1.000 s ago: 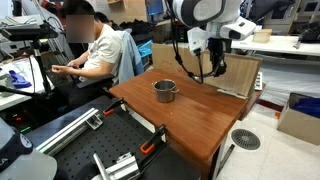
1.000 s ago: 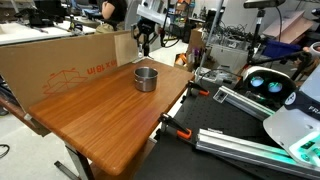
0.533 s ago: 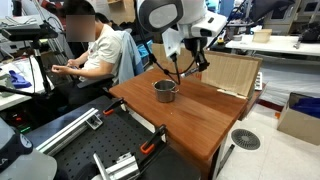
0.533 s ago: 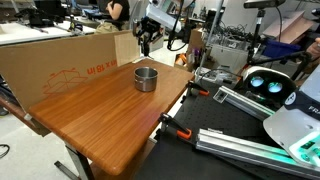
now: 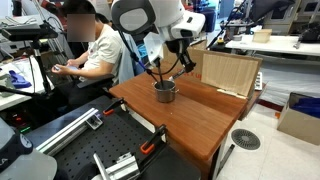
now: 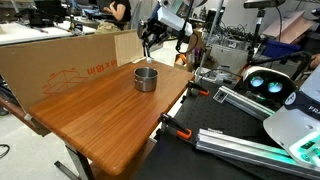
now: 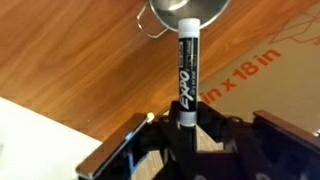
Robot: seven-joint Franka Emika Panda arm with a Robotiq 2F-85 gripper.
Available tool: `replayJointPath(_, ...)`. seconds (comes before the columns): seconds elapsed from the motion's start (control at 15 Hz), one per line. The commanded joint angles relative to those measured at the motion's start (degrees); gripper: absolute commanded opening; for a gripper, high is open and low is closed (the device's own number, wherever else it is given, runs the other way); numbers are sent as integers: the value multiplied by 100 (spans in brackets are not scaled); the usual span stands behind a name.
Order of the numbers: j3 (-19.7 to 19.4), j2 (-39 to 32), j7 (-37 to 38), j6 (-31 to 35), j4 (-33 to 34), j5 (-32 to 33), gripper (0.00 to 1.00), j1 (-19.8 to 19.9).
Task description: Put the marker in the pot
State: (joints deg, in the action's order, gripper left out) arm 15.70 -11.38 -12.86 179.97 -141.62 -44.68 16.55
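Note:
The silver pot point(image 5: 165, 92) stands on the wooden table point(image 5: 205, 120); it shows in both exterior views point(image 6: 146, 78). In the wrist view the pot point(image 7: 187, 9) lies at the top edge. My gripper point(image 7: 184, 128) is shut on the marker point(image 7: 186, 65), a dark Expo pen with a white-grey tip that points at the pot. In the exterior views the gripper point(image 5: 166, 68) point(image 6: 148, 44) hangs just above the pot, with the marker in its jaws. The marker's other end is hidden.
A cardboard box point(image 5: 229, 72) stands on the table's far side; it appears as a long cardboard wall point(image 6: 65, 62) in an exterior view. A seated person point(image 5: 92, 48) is beyond the table. Orange-and-black clamps point(image 6: 176, 128) grip the black board beside the table.
My gripper has moved with the marker from beside the cardboard box to above the pot. The pot has not moved.

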Motion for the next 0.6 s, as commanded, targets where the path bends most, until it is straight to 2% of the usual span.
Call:
replayJointPath(0.0,88,-221,-138,712,-239,-9,6,-82)
replayJointPath(0.53,-114,-850,-62,1517,-287,3,6,-627)
